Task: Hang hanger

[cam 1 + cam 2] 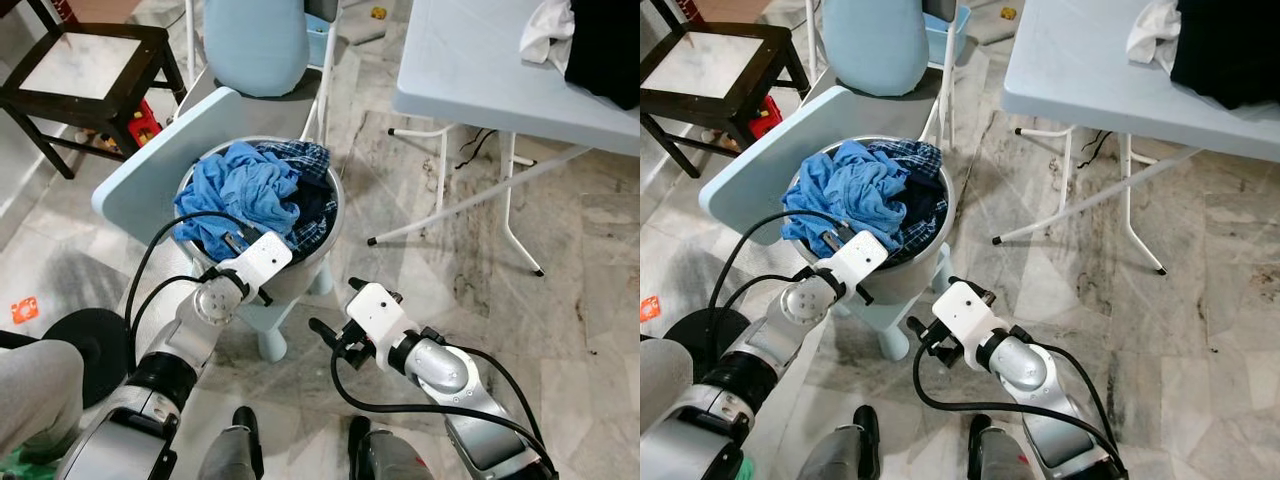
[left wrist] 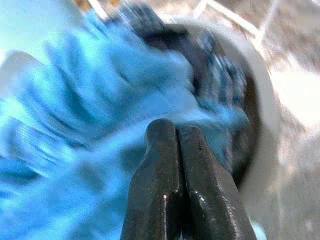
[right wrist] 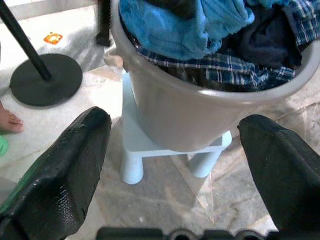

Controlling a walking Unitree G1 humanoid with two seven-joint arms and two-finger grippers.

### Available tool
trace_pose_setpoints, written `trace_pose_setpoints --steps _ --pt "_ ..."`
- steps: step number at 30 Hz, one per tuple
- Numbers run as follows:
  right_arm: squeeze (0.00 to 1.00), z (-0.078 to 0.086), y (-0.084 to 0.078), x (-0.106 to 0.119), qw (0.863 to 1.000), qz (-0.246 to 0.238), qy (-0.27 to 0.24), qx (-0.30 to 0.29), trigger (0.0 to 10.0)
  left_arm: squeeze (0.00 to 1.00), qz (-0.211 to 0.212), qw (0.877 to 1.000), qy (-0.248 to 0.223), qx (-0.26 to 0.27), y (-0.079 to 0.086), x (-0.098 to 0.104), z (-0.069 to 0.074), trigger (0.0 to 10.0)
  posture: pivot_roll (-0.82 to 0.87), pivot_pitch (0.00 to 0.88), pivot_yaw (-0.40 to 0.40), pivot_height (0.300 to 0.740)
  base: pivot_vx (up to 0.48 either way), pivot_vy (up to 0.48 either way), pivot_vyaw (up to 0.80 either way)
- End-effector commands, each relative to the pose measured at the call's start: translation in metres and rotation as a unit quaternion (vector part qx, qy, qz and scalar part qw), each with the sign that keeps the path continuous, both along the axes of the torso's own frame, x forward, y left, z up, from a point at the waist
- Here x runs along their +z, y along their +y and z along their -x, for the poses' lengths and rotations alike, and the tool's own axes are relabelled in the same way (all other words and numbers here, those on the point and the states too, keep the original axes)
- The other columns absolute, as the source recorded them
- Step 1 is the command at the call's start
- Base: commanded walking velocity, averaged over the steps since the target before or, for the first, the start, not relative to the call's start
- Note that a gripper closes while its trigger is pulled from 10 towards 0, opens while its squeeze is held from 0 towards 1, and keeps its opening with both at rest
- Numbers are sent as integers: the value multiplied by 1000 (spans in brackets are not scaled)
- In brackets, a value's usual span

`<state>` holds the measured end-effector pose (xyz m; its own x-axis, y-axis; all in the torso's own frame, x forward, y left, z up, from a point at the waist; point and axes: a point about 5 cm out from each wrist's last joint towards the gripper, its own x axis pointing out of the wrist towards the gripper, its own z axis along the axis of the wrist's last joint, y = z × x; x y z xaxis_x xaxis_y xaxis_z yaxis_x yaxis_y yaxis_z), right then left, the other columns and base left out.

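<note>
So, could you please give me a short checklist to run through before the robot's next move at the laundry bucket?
1. Left gripper at the clothes: ok, it sits at the blue cloth on top of the bucket.
2. Left gripper ready to grasp: not ok, it is shut with nothing between its fingers.
3. Right gripper free: ok, open and empty, beside the bucket.
4. Bucket steady: ok, upright on the small stool.
5. Hanger located: cannot tell, none can be made out.
6. Surroundings: cannot tell, a person's bare foot is near the black stand base.
</note>
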<state>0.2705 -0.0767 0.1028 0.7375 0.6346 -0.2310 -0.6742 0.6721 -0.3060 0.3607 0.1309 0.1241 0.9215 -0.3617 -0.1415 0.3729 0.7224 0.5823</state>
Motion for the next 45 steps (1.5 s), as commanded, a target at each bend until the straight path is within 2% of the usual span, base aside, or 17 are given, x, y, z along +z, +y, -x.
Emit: trace_pose_setpoints --steps 1,6,8,9,10,11,12,13,14,15,17,21,27,30,35,40,45 --pt "0 2 0 -7 1000 7 10 0 10000 0 20 1000 -2 0 0 6 1 0 -26 291 -38 740 0 0 0" --pt "0 1 1 -7 1000 6 9 1 10000 0 33 999 -21 0 1 15 0 0 -26 288 -39 740 0 0 0" --pt "0 2 1 -7 1000 6 10 3 10000 0 9 1000 -25 -14 -2 18 1 0 -27 285 -40 740 0 0 0" --pt "0 2 1 -7 1000 6 10 3 10000 0 -4 1000 -24 -18 -3 18 2 1490 -27 285 -40 740 0 0 0" --pt "0 2 1 -7 1000 6 9 3 10000 0 -12 999 -22 -19 -4 17 4 4784 -27 285 -40 740 0 0 0" --pt "0 2 1 -7 1000 6 9 3 10000 0 -17 999 -20 -20 -5 16 5 4784 -27 285 -40 740 0 0 0" --pt "0 1 1 -7 1000 6 9 3 10000 0 -8 1000 -16 -11 -5 13 7 10000 -26 283 -37 740 0 0 0" --pt "0 1 1 -7 1000 6 9 3 10000 1000 -16 1000 -16 -3 -6 5 11 10000 -26 283 -37 740 0 0 0" --pt "0 1 1 -7 1000 6 9 2 10000 1000 -29 999 -18 -5 -7 1 14 10000 -26 283 -37 740 0 0 0" --pt "0 1 2 -7 1000 5 9 2 10000 1000 -61 997 -37 5 -6 -5 19 10000 -27 286 -36 740 0 0 0" --pt "0 1 2 -7 1000 4 9 3 10000 1000 -83 995 -52 10 -6 -11 22 10000 -27 287 -36 740 0 0 0" --pt "0 2 2 -7 1000 4 10 4 10000 1000 -95 994 -57 16 -7 -18 27 10000 -26 289 -37 740 0 0 0" --pt "0 1 3 -7 1000 3 9 4 10000 1000 -140 984 -103 46 -4 -22 29 10000 -27 289 -34 740 0 0 0" --pt "0 1 3 -7 1000 3 8 3 10000 1000 -141 984 -90 59 -5 -31 31 10000 -27 291 -32 740 0 0 0" --pt "0 2 2 -7 1000 4 10 4 10000 1000 -130 989 -38 52 -11 -47 34 10000 -30 292 -35 740 0 0 0" --pt "0 2 3 -7 1000 4 10 5 10000 1000 -139 988 -20 56 -12 -58 34 10000 -30 292 -35 740 0 0 0" --pt "0 2 2 -6 1000 5 9 4 10000 1000 -143 988 -16 63 -9 -58 30 10000 -42 293 -37 740 0 0 0"
